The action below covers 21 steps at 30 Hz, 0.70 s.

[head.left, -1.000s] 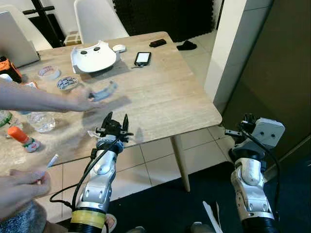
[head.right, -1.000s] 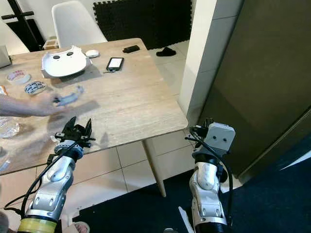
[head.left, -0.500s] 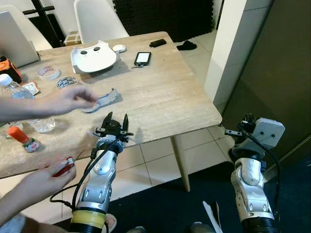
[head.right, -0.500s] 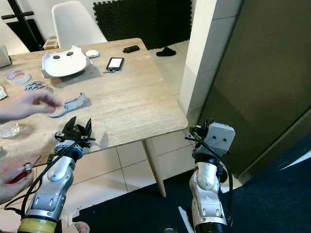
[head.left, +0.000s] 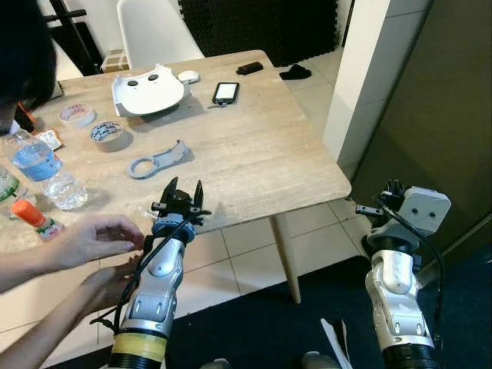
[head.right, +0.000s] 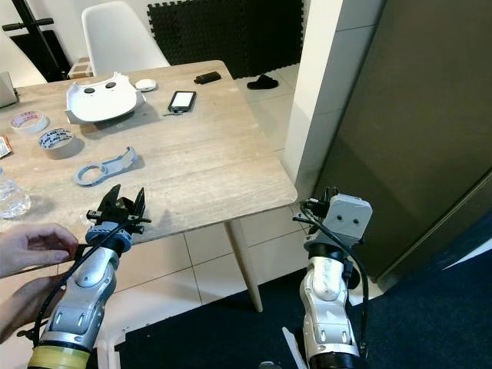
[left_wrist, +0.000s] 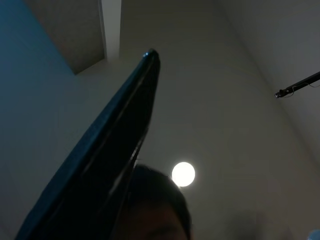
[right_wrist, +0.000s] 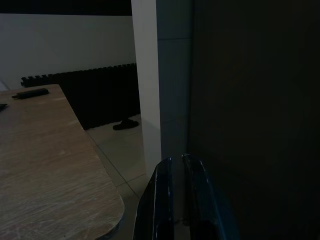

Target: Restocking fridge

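No readable writing. Left gripper [head.left: 182, 192] spread, empty, at table [head.left: 261, 154] near edge; right gripper [right_wrist: 176, 200] slightly open, empty, beside dark fridge door [head.right: 415, 115].

A wooden desk [head.left: 254, 146] stands on a pale tiled floor [head.left: 254, 261]. Near its far edge lies a white moulded shell [head.left: 148, 90] with two dark round holes, a small white disc [head.left: 187, 76] just beside it. A phone [head.left: 226, 92] lies face up nearby, and a small black block [head.left: 249, 68] sits at the far corner. Two tape rolls [head.left: 107, 132] rest apart on the desk's left part, with a grey ringed bracket [head.left: 156, 161] lying flat near them. A white chair [head.left: 156, 31] stands behind the desk, before black foam matting [head.left: 261, 27].
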Motion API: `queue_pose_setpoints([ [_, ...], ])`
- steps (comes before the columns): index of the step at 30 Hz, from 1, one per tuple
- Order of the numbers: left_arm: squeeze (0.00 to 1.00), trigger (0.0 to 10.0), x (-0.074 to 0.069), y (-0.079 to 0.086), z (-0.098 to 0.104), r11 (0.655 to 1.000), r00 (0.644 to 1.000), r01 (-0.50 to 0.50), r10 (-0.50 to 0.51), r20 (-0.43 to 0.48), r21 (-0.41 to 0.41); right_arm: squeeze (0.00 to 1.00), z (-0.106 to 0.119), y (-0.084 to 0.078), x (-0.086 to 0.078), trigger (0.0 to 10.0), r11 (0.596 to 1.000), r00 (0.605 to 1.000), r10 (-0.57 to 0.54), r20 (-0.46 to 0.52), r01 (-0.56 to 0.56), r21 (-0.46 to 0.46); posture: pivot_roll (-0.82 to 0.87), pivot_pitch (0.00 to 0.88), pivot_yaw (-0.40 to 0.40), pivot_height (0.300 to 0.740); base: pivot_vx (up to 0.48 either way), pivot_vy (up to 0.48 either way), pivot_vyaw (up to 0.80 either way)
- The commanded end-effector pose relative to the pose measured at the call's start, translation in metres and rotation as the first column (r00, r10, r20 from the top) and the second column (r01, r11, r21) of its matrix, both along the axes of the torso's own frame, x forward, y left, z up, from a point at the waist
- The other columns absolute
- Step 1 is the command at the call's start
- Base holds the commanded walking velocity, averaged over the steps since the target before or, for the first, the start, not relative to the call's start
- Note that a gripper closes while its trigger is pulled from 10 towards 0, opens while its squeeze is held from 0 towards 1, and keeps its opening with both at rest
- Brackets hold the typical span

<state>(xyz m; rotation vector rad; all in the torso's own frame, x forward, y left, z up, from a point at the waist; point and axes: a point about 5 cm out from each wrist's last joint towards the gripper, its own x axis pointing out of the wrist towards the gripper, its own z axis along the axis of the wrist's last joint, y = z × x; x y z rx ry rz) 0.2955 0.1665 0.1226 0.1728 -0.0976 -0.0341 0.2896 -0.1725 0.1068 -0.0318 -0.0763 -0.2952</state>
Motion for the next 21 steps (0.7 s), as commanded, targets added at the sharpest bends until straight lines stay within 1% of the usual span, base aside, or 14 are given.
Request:
queue_pose_setpoints([
  [1, 0.00, 10.0, 0.0000, -0.0009, -0.0016, 1.000, 1.000, -0.003, 0.003, -0.012, -0.001, 0.00, -0.0026, -0.0015, -0.0005, 10.0, 1.000, 1.000, -0.009, -0.018, 0.009, 0.008, -0.02, 0.099, 0.027, 0.740, 0.000, 0.000, 0.00],
  [21, 0.00, 10.0, -0.0002, -0.0012, -0.0018, 1.000, 1.000, -0.002, 0.002, -0.013, 0.002, 0.00, -0.0027, -0.0022, -0.0005, 10.0, 1.000, 1.000, -0.010, -0.019, 0.010, 0.007, -0.02, 0.097, 0.026, 0.740, 0.000, 0.000, 0.00],
])
